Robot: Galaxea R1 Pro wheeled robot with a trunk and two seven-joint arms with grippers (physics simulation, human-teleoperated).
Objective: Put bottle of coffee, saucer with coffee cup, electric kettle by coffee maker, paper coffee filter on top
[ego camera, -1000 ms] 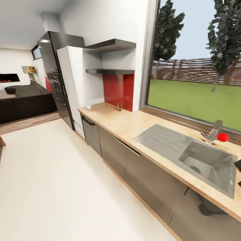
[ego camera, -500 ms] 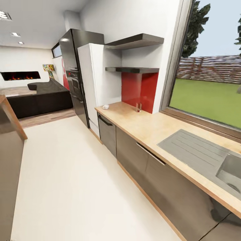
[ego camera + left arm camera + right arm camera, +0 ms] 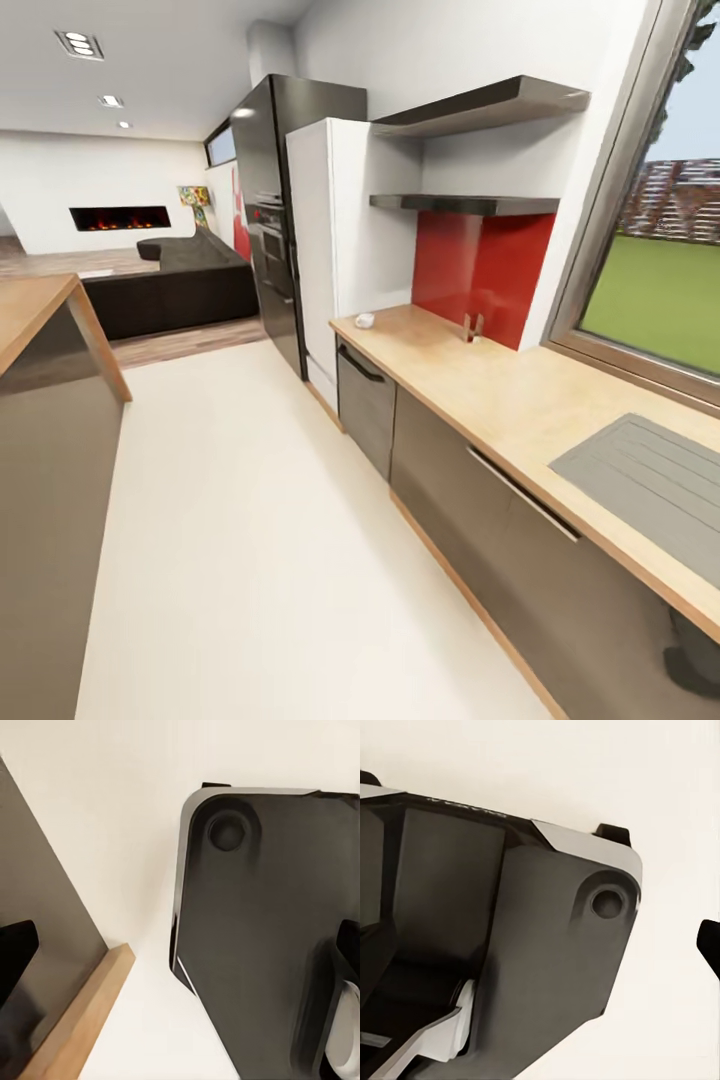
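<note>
The kitchen countertop (image 3: 520, 400) runs along the right wall with grey cabinet fronts below. At its far end stands a small white coffee cup (image 3: 365, 320). The kitchen shelf (image 3: 465, 204) is a black slab above a red wall panel (image 3: 485, 262), and nothing shows on its top from here. The coffee maker, bottle of coffee, paper coffee filter, saucer and electric kettle are out of view. In the wrist views my left gripper (image 3: 180, 952) and right gripper (image 3: 540, 937) hang open over the pale floor and my dark base, holding nothing.
A small tan thing (image 3: 473, 327) stands by the red panel. The sink's drainboard (image 3: 650, 480) is at the right. A second black shelf (image 3: 490, 100) sits higher. A white fridge (image 3: 330, 240) and dark oven tower (image 3: 275, 210) end the run. An island counter (image 3: 40, 420) is on the left.
The whole picture has shifted, so the camera has turned left. The sink basin, tap and red object slid out on the right, and the island counter came in on the left.
</note>
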